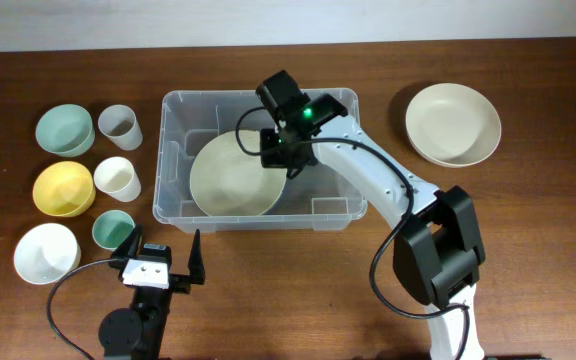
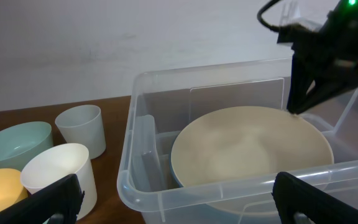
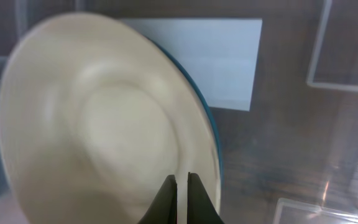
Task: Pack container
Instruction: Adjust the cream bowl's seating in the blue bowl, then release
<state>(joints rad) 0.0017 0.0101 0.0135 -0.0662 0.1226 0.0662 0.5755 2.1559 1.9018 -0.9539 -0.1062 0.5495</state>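
The container (image 1: 173,150) is a large clear bin at the table's middle, with a white label (image 3: 229,62) on its bottom. A big cream plate (image 1: 230,178) with a blue underside lies tilted inside it; it also shows in the left wrist view (image 2: 247,149) and the right wrist view (image 3: 104,124). My right gripper (image 1: 280,152) is inside the bin at the plate's far right rim. Its fingers (image 3: 181,180) are shut to a thin slit against the plate's face, not around it. My left gripper (image 1: 168,252) is open and empty in front of the bin (image 2: 176,205).
Left of the bin stand a teal bowl (image 1: 65,128), a grey cup (image 1: 119,125), a yellow bowl (image 1: 64,188), a white cup (image 1: 117,178), a small teal cup (image 1: 113,230) and a white bowl (image 1: 46,252). A cream bowl (image 1: 453,123) sits at the right.
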